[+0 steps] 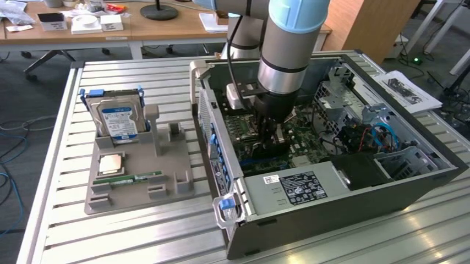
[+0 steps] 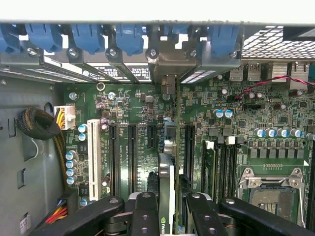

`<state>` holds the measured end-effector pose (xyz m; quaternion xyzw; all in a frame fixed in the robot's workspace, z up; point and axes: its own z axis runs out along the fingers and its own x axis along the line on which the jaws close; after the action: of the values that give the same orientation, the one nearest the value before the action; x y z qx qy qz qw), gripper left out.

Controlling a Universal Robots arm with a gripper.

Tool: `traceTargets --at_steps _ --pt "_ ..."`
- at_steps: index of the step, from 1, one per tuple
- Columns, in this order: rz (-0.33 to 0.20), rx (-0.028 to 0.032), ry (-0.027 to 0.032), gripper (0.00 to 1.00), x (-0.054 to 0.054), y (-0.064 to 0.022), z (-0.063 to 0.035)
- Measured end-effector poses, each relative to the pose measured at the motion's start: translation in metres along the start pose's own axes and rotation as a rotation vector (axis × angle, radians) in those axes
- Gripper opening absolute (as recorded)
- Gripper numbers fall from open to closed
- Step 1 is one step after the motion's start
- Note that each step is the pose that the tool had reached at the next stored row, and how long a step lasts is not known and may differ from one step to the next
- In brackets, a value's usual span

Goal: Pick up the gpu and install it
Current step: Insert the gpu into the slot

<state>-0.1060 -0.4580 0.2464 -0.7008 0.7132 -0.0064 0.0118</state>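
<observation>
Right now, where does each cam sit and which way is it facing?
Exterior view: off the arm, high, angled down at the open PC case and parts tray; arm and gripper show inside the case.
Wrist view: on the wrist, facing the motherboard; the gripper's fingers hold the gpu edge-on.
Shared: gripper, motherboard.

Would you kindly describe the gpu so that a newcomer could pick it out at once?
Find the open computer case on the slatted table, then the arm's claw reaching down into it. The gpu is the thin green card held edge-on between the fingers, standing upright over the motherboard's black expansion slots.
</observation>
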Motion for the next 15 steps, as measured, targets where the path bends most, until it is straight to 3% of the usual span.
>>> traceTargets --at_steps 12,15 --pt "0.0 -0.0008 0.0005 0.27 0.0001 0.0002 -0.0003" --pt "0.0 -0.0003 0.0005 0.39 0.0001 0.0 -0.0003"
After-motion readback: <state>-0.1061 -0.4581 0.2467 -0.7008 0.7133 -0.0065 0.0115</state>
